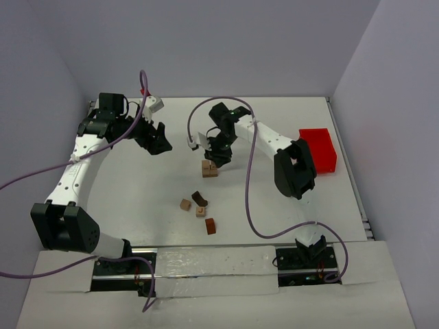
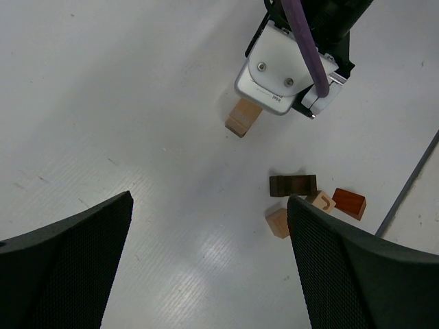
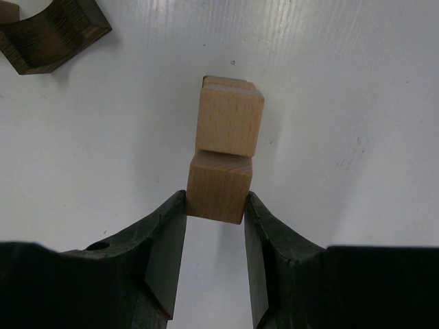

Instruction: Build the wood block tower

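Four loose blocks (image 1: pixel 200 212) lie near your right gripper (image 3: pixel 215 205), which squeezes a tan cube (image 3: pixel 218 185); your left gripper (image 2: pixel 209 202) is wide open.

plenty of bare white table (image 1: pixel 137 199) on the left, loose small wooden blocks (image 1: pixel 200 211) cluttering the middle, right gripper (image 3: pixel 215 205) clamped on the tan wooden cube stack (image 3: pixel 230 130), blocking it from above, red plastic bin (image 1: pixel 319 147) hogging the far right edge
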Controlling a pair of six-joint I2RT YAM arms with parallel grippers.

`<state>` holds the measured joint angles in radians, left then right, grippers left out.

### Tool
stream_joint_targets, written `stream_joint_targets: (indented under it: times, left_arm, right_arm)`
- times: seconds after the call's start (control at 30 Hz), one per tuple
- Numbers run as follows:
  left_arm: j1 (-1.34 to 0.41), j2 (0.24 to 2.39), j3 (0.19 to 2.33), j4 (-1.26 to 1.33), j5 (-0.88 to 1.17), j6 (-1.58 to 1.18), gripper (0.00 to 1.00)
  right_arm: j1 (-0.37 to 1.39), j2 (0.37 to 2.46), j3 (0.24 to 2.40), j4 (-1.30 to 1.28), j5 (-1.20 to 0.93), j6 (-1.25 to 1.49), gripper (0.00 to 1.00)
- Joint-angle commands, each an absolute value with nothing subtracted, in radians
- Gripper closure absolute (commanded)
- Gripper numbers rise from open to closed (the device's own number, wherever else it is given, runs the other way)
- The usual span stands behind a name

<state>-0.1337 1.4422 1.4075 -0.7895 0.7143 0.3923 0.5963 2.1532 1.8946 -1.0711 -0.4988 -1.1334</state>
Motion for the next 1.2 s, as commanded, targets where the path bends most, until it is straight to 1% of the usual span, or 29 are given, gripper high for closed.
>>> stream_joint_targets:
  times: [0.0,0.43,0.63,0.77,0.9,1.03,1.1,1.17]
  left_arm:
    - [-0.127,1.441,1.450,-0.782,0.740,0.392,0.01]
    - [-0.127,1.430,1.437,-0.795,0.735,0.410,0.01]
    - [-0.127,1.429,1.433,-0.796,0.734,0.414,0.01]
    - [-0.127,1.428,1.431,-0.796,0.739,0.417,0.01]
    - [-0.127,1.423,1.428,-0.798,0.745,0.423,0.01]
    - [-0.127,1.406,1.408,-0.798,0.762,0.435,0.01]
    - [-0.127,1.392,1.388,-0.796,0.787,0.459,0.01]
    - [-0.127,1.376,1.361,-0.797,0.808,0.484,0.01]
  right_arm:
    - [0.615,2.170,1.944,-1.081,-0.518,-1.149,0.91]
    - [0.629,2.189,1.958,-1.080,-0.501,-1.149,0.87]
    - [0.627,2.192,1.956,-1.082,-0.495,-1.150,0.81]
    - [0.628,2.191,1.957,-1.081,-0.494,-1.147,0.71]
    - [0.627,2.181,1.953,-1.086,-0.494,-1.145,0.56]
    - [0.627,2.151,1.947,-1.088,-0.495,-1.134,0.47]
    - [0.626,2.125,1.947,-1.096,-0.499,-1.125,0.39]
    - [0.627,2.097,1.950,-1.101,-0.508,-1.114,0.36]
